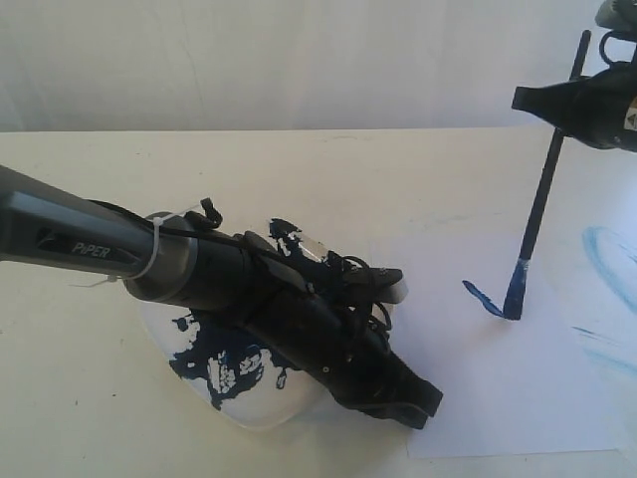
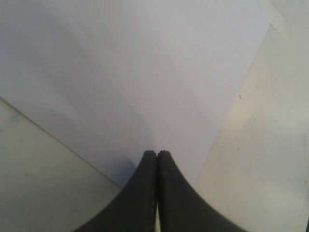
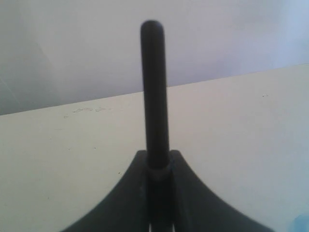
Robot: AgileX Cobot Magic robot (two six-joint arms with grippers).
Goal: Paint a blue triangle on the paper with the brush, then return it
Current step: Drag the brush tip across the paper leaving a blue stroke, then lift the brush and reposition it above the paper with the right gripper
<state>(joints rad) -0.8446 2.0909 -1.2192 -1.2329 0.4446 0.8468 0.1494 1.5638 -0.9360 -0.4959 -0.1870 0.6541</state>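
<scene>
Exterior view of a pale table [image 1: 299, 169] with a white sheet of paper [image 1: 518, 388] at the lower right of the frame. At the upper right, the right gripper [image 1: 542, 100] is clamped on the upper part of a thin black brush [image 1: 542, 194]. The right wrist view confirms this: the two jaws close on the brush [image 3: 153, 87], and its rounded handle end sticks out beyond them.

The brush's long axis runs steeply down the frame. It leans slightly, from the handle end at the top right to the blue-stained tip lower down and further left. The tip sits on the paper, near the sheet's middle. Of the blue triangle [image 1: 482, 296], only one short dark stroke is there, running up and left from the tip. The rest of the sheet below and left of it is blank. So the tip is already where the painting goes, and the next stroke appears to depend on dragging it across the sheet while holding that steep lean.

The left arm crosses the lower left of the frame above a paint-smeared white plate [image 1: 254, 418]. The left gripper [image 1: 413, 403] reaches the paper's lower left corner. In the left wrist view its fingertips [image 2: 149, 159] are together with nothing between them, over the paper [image 2: 145, 72]. Whether they press on it cannot be told. The right arm is the only one holding the brush.
</scene>
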